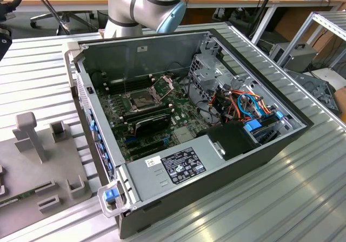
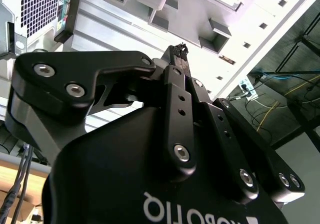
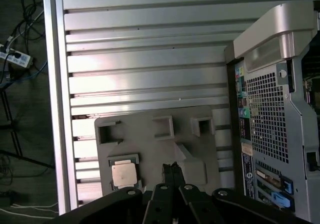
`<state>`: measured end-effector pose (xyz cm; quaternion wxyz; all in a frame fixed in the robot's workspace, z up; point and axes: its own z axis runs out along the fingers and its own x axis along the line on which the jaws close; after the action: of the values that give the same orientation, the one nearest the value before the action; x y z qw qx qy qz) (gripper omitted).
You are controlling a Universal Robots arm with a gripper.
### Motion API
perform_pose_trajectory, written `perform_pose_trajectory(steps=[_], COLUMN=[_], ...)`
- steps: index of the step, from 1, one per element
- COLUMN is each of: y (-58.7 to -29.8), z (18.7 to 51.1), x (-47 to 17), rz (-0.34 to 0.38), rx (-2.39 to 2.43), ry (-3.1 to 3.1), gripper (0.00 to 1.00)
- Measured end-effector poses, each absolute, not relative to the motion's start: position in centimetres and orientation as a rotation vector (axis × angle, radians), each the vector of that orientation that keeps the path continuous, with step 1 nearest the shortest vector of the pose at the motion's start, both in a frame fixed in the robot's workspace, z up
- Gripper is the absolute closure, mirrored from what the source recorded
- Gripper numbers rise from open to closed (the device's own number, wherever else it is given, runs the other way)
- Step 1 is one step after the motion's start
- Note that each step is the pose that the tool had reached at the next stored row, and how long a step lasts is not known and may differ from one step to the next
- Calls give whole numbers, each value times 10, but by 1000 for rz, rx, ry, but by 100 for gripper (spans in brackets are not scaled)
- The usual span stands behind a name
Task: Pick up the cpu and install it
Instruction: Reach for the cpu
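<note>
Jaws of the gripper (image 3: pixel 172 168) are pressed together with nothing between them, over a grey holder plate (image 3: pixel 145 149) on the ribbed desk (image 3: pixel 150 58). The cpu (image 3: pixel 125 174) lies flat in a pocket of that plate, near the fingertips but apart from them; a computer case (image 3: pixel 270 108) stands beside the plate.

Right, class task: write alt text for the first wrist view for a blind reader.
The robot's hand, shut and empty, hangs over a grey holder plate on a ribbed metal table. The cpu, a small silver square, sits in a pocket of that plate, apart from the hand. The back of a computer case stands beside the plate.
</note>
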<state>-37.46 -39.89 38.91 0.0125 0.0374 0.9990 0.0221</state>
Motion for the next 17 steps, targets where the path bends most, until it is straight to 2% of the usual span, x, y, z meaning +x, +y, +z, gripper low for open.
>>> perform_pose_trajectory(steps=[17], y=[-399], z=[389], x=[-387], rz=[69], rx=[117], ry=[3114], gripper=[89])
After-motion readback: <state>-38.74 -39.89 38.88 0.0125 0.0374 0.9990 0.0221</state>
